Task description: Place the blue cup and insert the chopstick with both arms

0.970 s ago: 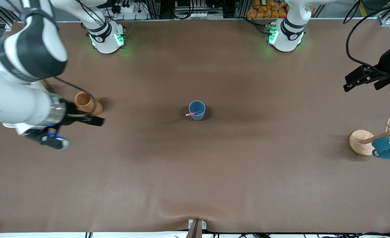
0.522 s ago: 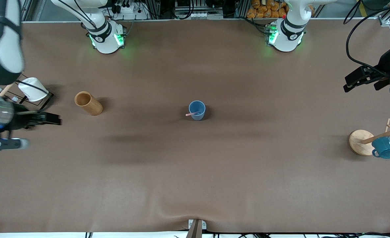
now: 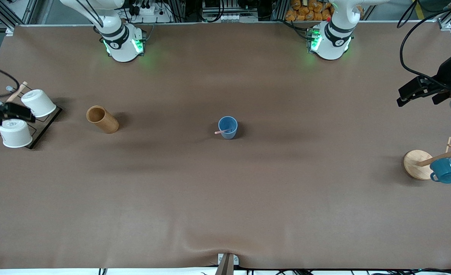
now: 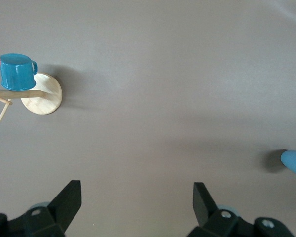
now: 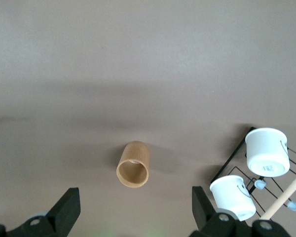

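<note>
Two grippers up at opposite table ends, both empty. Blue cup [image 3: 228,127] stands upright mid-table, chopstick [image 3: 222,131] leaning inside it, tip over rim. Right gripper [image 3: 9,112] over black wire rack [image 3: 46,123] with white cups [image 3: 38,102], fingers [image 5: 64,210] spread wide. Wooden cup [image 3: 102,119] stands between rack and blue cup. Left gripper [image 3: 418,91] hangs at left arm's end, fingers [image 4: 66,201] spread wide. Mug tree [image 3: 418,164] with teal mug [image 3: 445,170] sits nearer front camera than left gripper's spot.

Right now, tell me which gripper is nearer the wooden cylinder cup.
Right. The right gripper hangs open over the rack of white cups, just past the wooden cylinder cup. The left gripper waits, open, at the left arm's table end.
</note>
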You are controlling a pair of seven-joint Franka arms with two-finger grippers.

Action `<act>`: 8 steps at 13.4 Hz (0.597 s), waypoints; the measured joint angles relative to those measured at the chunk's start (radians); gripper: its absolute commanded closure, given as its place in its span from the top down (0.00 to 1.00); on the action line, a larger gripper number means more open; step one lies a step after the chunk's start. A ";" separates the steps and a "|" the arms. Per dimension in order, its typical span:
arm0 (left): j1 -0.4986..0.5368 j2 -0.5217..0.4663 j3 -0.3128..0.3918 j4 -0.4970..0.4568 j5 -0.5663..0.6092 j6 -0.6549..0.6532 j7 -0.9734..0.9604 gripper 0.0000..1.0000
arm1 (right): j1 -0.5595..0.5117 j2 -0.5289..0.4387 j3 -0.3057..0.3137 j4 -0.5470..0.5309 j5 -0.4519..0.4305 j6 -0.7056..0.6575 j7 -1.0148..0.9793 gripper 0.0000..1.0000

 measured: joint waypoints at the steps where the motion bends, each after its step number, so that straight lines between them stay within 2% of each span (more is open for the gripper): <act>1: 0.000 0.000 0.000 0.000 0.000 0.000 0.000 1.00 | 0.000 -0.058 0.000 -0.069 0.000 0.034 0.000 1.00; 4: 0.000 0.001 0.000 0.000 0.000 0.000 0.001 1.00 | 0.000 -0.173 0.002 -0.212 0.000 0.086 0.000 1.00; 8: 0.000 0.001 0.000 0.000 0.000 0.000 0.003 1.00 | 0.001 -0.181 0.016 -0.205 -0.001 0.124 0.000 1.00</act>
